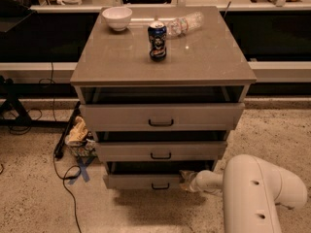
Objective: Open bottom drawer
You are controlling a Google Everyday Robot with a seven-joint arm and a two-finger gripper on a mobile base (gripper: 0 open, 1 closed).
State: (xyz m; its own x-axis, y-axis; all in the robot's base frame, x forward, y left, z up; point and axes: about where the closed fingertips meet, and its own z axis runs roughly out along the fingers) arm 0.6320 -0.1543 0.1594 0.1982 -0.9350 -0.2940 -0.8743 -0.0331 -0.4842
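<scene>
The bottom drawer (141,181) is the lowest of three grey-beige drawers in the cabinet. It has a small black bar handle (160,186) and stands slightly pulled out, with a dark gap above its front. My gripper (187,181) is at the drawer's right end, just right of the handle, at the tip of my white arm (252,193) that reaches in from the lower right.
On the cabinet top (204,57) stand a white bowl (117,17), a blue can (157,41) and a lying plastic bottle (184,23). The middle drawer (160,150) and top drawer (160,116) also stand slightly out. Cables and a crumpled bag (77,132) lie on the floor at left.
</scene>
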